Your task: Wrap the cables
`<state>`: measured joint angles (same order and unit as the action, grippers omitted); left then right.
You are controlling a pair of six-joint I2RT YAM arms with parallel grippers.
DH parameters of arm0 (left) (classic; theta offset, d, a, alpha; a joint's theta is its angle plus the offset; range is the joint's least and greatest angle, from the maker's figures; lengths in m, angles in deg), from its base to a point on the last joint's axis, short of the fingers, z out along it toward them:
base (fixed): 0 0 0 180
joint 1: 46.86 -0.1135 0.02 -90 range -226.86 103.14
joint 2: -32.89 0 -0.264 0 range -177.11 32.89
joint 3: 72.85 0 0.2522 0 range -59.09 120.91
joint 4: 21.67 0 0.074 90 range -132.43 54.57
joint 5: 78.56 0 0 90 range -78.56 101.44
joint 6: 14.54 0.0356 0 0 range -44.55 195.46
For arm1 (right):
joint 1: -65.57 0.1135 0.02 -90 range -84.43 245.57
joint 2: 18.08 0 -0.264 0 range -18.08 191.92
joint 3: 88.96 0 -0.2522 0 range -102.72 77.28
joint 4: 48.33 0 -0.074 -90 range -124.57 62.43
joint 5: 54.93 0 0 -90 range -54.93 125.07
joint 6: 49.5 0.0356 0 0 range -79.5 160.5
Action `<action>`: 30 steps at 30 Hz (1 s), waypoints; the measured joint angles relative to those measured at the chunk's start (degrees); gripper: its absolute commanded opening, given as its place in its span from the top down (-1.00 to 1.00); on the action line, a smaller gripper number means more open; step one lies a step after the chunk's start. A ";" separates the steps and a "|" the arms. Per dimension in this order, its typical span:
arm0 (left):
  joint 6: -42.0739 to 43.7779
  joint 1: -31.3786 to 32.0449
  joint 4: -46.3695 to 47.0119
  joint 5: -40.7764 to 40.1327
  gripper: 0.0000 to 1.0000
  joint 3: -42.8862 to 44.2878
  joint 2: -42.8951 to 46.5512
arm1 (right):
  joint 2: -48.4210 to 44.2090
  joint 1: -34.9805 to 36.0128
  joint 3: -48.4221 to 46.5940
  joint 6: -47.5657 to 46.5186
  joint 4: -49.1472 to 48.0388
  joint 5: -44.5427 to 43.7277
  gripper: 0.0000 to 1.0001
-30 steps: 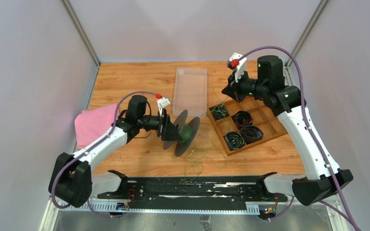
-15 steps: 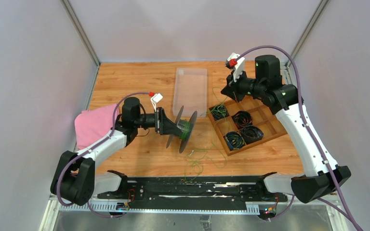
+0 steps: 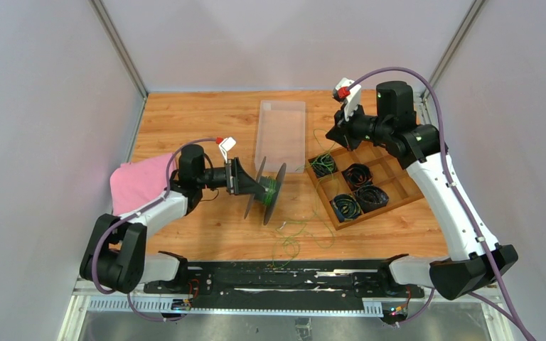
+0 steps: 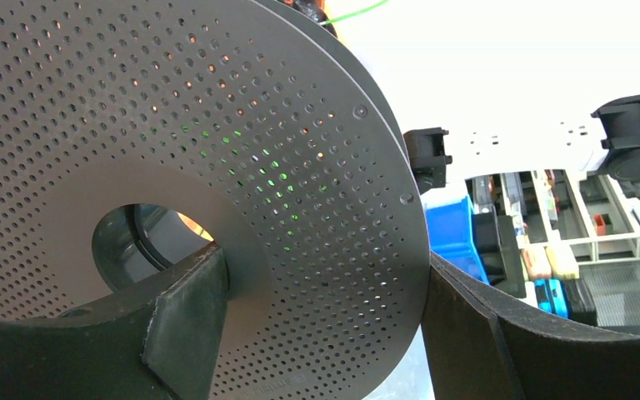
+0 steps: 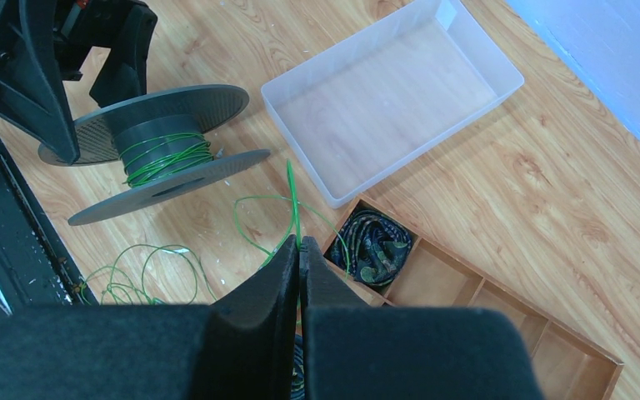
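Nearest, the cables [image 3: 291, 238] lie as loose green loops on the worktop [image 3: 199, 128] by its front edge; they look thin, light and springy, so they will likely kink, tangle or slide off unless kept taut. Just beyond, a few turns sit on the hub of the spool [image 3: 266, 190], which the left jaws hold tilted, clamped wide across one perforated flange. Farther off, above the wooden tray [image 3: 400, 186], the right jaws are pressed together, pinching one strand, which looks a sensible place to guide it.
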<state>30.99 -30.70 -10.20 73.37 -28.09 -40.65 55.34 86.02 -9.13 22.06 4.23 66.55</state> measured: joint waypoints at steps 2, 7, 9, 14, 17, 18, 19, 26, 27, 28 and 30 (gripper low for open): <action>-0.39 -0.15 0.44 0.04 -0.24 0.00 -0.44 | 0.00 0.00 0.00 0.00 0.00 0.04 0.99; -1.51 -1.07 1.92 0.92 -0.37 0.00 -2.27 | 0.00 0.00 0.00 0.00 0.00 0.35 0.99; -1.88 -1.33 2.58 1.31 -0.49 -0.02 -2.71 | 0.04 0.00 0.00 0.02 0.00 0.46 0.99; -2.43 -2.05 2.99 1.81 -0.78 0.00 -3.06 | 0.52 0.00 0.00 0.02 -0.02 0.52 0.99; -2.54 -2.69 3.02 1.79 -0.92 -0.02 -3.06 | 0.94 0.00 0.00 0.02 -0.02 0.66 0.99; -2.51 -2.89 3.04 1.79 -0.97 -0.07 -3.06 | 1.07 0.00 0.00 0.04 -0.02 0.70 0.99; -2.49 -3.04 3.04 1.79 -0.97 -0.09 -3.06 | 1.18 0.00 0.00 0.07 -0.04 0.79 0.99; -2.23 -3.87 2.86 1.90 -0.96 -0.61 -3.06 | 1.49 0.00 0.00 0.63 -0.07 1.53 0.99; -1.92 -4.11 2.58 1.90 -0.96 -0.61 -3.06 | 1.49 0.00 0.00 0.66 -0.07 1.53 0.99; -1.29 -4.37 2.03 1.86 -0.96 -0.61 -3.04 | 1.49 0.00 0.00 0.66 -0.07 1.53 0.99; 0.37 -4.96 -0.17 1.46 -0.96 -0.59 -2.67 | 1.49 0.00 0.00 0.66 -0.07 1.55 0.99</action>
<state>31.36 -35.66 -10.38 74.84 -28.68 -43.32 56.83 86.02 -9.13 22.72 4.17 68.10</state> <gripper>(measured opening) 0.980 0.009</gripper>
